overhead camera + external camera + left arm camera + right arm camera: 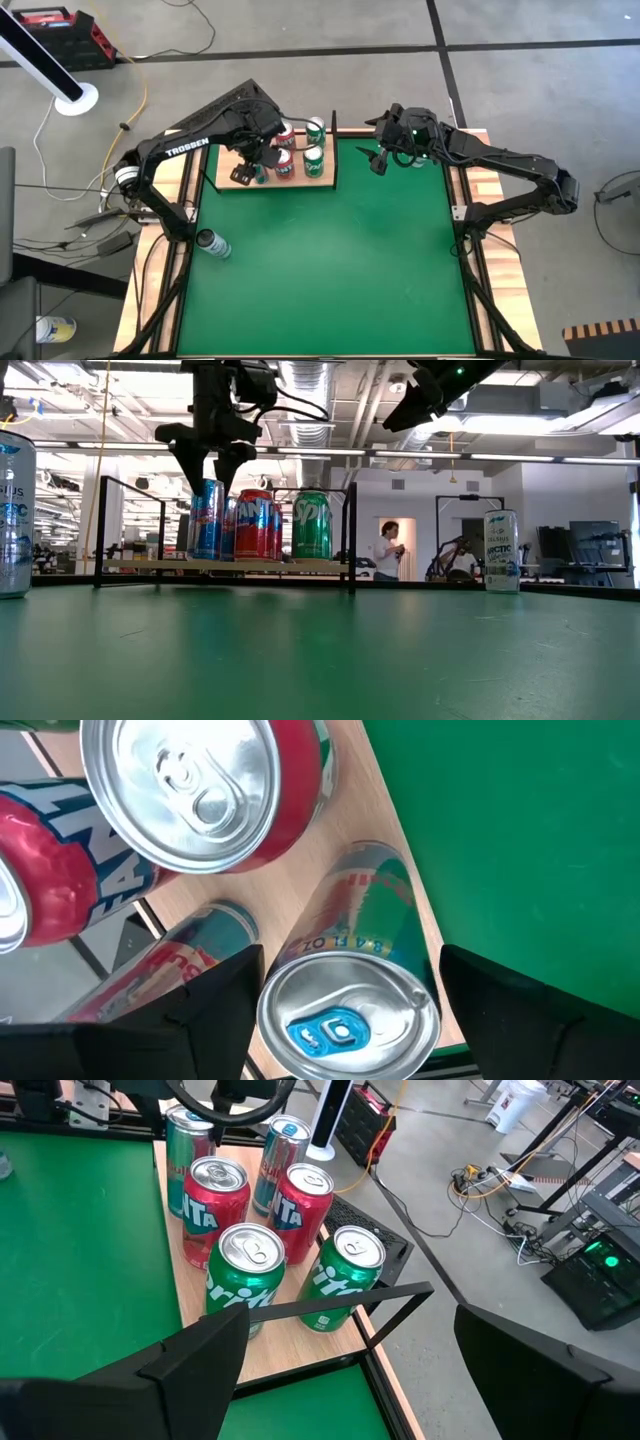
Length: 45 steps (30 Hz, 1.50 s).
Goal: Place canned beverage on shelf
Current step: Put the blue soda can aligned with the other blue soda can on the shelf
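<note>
The light-wood shelf [232, 178] with thin black uprights stands at the table's far left. On it stand two red cans [215, 1205], two green cans [245, 1275] and two slim cans. My left gripper [212, 470] is open, pointing down over the shelf. Its fingers stand on either side of the top of the slim blue-and-red can [345, 1020], which stands upright on the board, also in the low view [207, 518]. My right gripper [378, 156] is open and empty, raised over the table's far side to the right of the shelf, and shows in its wrist view [345, 1380].
A tall white can [500, 550] stands upright on the green table at the far right. Another white-and-blue can [213, 243] stands near the table's left edge. The shelf's black upright frame [340, 1305] rises at the end nearest my right gripper.
</note>
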### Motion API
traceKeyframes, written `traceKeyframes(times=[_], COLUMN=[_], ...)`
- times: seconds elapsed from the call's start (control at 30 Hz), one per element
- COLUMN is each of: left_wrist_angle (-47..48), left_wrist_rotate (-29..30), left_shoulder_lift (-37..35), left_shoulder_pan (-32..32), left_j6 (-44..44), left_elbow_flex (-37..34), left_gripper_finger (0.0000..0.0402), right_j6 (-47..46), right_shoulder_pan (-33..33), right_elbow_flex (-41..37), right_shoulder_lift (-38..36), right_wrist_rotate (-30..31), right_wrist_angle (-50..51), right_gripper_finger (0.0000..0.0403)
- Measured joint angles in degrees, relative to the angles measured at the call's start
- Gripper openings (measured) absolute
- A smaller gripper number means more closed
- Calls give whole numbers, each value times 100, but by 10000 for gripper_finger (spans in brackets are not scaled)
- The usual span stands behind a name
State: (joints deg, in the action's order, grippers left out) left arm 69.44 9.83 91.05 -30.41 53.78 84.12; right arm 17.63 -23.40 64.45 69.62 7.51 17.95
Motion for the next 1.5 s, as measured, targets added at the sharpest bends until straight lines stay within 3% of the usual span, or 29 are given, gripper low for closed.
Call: traceKeyframes(times=[0.27,1.0,1.5], left_wrist_angle=[14,18,-40], left_wrist_rotate=[310,161,289], left_shoulder_lift=[0,-10,-551], left_shoulder_pan=[-2,-7,-4], left_j6=[-24,-105,-188], left_elbow_flex=[0,2,2], left_gripper_finger=[287,286,286], right_j6=[-2,-17,-13], right_shoulder_pan=[0,0,0], right_elbow_flex=[0,0,0], right_shoulder_lift=[0,-2,-2], right_wrist_rotate=[2,2,2], right_wrist_angle=[0,3,0], right_gripper_finger=[378,378,378])
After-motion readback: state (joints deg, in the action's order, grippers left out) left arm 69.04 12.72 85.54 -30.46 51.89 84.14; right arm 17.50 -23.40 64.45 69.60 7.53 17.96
